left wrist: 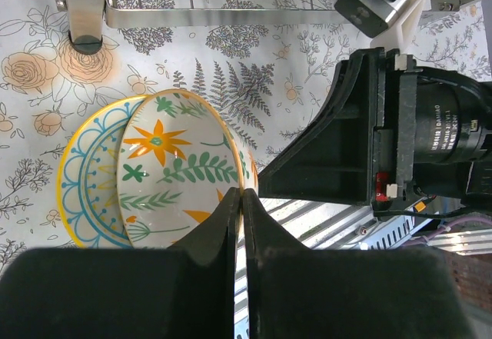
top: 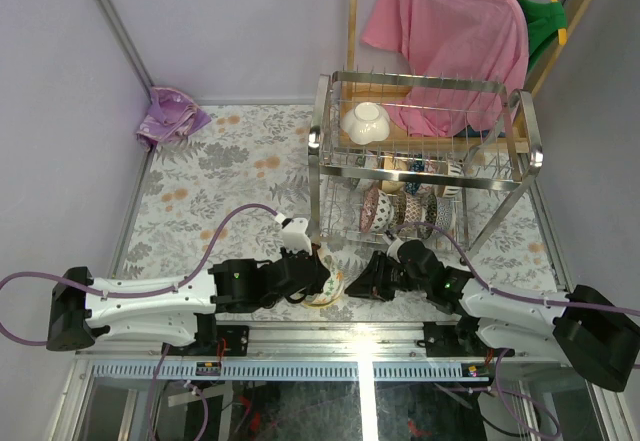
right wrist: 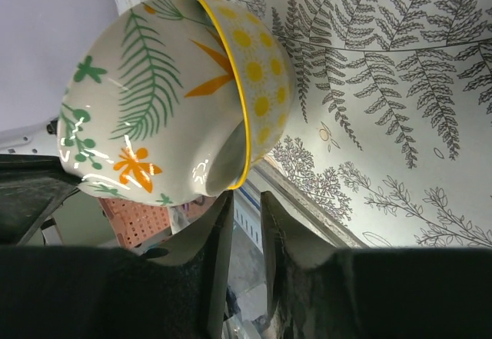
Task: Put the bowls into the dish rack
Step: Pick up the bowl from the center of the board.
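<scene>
Fingers of the left gripper (left wrist: 242, 201) are clamped together on the yellow rim of a flowered bowl (left wrist: 184, 170), which is held tilted on its side at the near edge of the floral tablecloth (top: 230, 171). Just to its right the right gripper (right wrist: 244, 204) is seen, its fingers parted by a narrow gap with nothing between them. Just beyond, to the far right, the dish rack (top: 425, 86) is set. Patterned bowls (top: 385, 206) are stood in its lower tier and a white bowl (top: 364, 121) is seen on the upper.

In the dish rack (top: 322, 146), bowls (top: 405, 209) crowd the lower tier; the upper, beside the white bowl (top: 365, 123), stands open.
</scene>
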